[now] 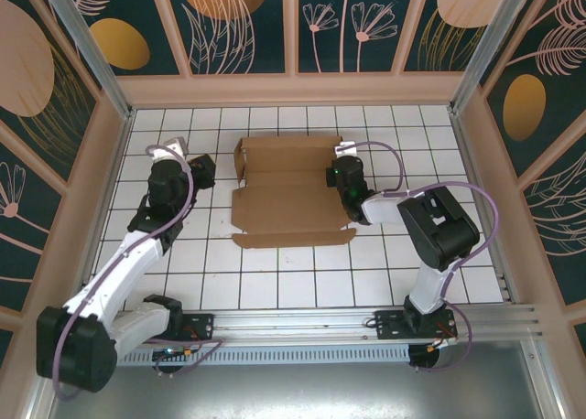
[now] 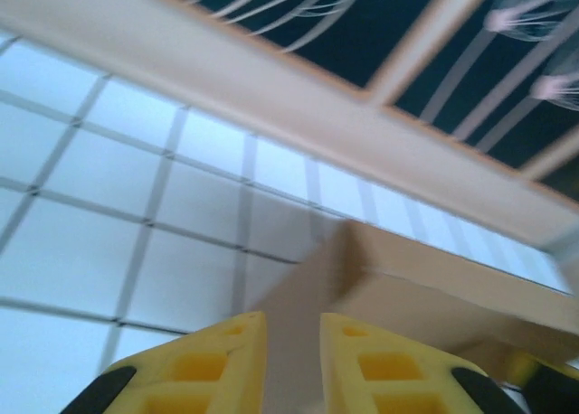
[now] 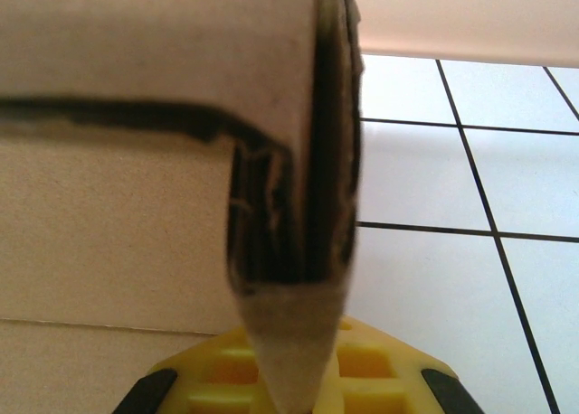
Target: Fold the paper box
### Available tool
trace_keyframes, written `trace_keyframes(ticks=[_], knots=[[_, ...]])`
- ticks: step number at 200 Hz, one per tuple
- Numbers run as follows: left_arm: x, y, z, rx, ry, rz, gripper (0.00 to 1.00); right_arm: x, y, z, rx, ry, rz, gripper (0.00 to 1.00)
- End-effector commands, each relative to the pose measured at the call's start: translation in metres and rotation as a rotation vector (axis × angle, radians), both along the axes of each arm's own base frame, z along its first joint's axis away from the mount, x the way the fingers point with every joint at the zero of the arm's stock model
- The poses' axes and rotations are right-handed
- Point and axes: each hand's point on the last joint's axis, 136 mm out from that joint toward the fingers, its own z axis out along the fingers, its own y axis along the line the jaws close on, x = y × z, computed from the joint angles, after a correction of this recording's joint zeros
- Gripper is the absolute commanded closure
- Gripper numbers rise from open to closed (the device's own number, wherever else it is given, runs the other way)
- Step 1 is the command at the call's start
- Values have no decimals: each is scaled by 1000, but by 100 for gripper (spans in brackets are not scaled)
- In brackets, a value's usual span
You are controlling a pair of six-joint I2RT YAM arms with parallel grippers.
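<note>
The paper box (image 1: 284,204) is a brown cardboard sheet lying partly folded in the middle of the white gridded table (image 1: 275,282). Its left side wall stands up and its front flap lies flat toward me. My right gripper (image 1: 331,176) is at the box's right side, shut on a folded double edge of cardboard. In the right wrist view that edge (image 3: 289,251) runs down between the yellow fingers (image 3: 380,369). My left gripper (image 1: 216,174) sits just left of the raised left wall. Its yellow fingers (image 2: 217,360) stand a narrow gap apart, with the blurred cardboard (image 2: 434,278) just ahead.
Pale wooden walls (image 1: 293,88) close in the table at the back and both sides. An aluminium rail (image 1: 366,323) with the arm bases runs along the near edge. Bare tiles lie in front of the box and to its left.
</note>
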Motion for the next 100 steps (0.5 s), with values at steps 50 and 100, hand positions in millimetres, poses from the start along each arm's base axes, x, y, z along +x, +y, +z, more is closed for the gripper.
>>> trace_keyframes(ticks=[50, 100], knots=[[23, -53, -97, 28, 256, -249, 67, -32, -14, -71, -133, 234, 17, 100], [25, -84, -93, 110, 191, -371, 54, -32, -13, -69, -128, 231, 19, 100]])
